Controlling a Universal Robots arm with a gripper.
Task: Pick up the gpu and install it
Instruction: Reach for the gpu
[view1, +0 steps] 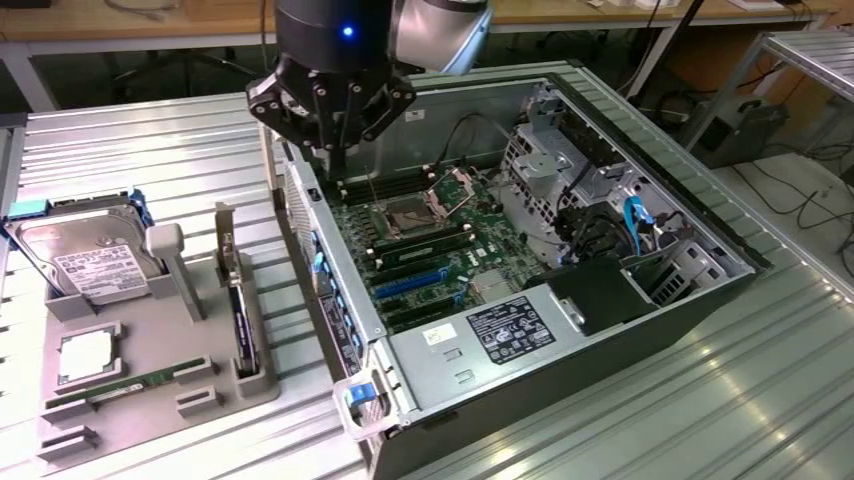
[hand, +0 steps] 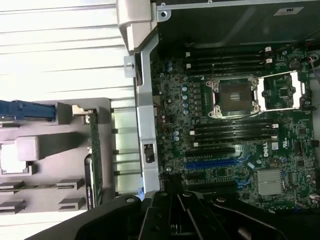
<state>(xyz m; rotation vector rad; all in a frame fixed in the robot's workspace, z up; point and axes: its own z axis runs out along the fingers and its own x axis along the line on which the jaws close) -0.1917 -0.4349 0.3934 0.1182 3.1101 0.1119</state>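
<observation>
The gpu (view1: 238, 312) is a thin dark card standing on its edge in a slot of the grey holder (view1: 160, 405), with its silver bracket (view1: 223, 238) at the far end. In the wrist view the gpu (hand: 95, 150) shows edge-on beside the case wall. My gripper (view1: 335, 160) hangs shut with nothing in it, over the far left edge of the open computer case (view1: 694, 250). It is well above the gpu and to the exterior view's right of it, not touching it.
The holder also carries a silver hard drive (view1: 83, 262), a processor chip (view1: 83, 357) and a green memory stick (view1: 127, 385). The motherboard (hand: 235, 130) lies in the case with blue expansion slots (view1: 407, 285) and a processor socket (hand: 234, 97). Everything stands on a ribbed metal table (view1: 147, 150).
</observation>
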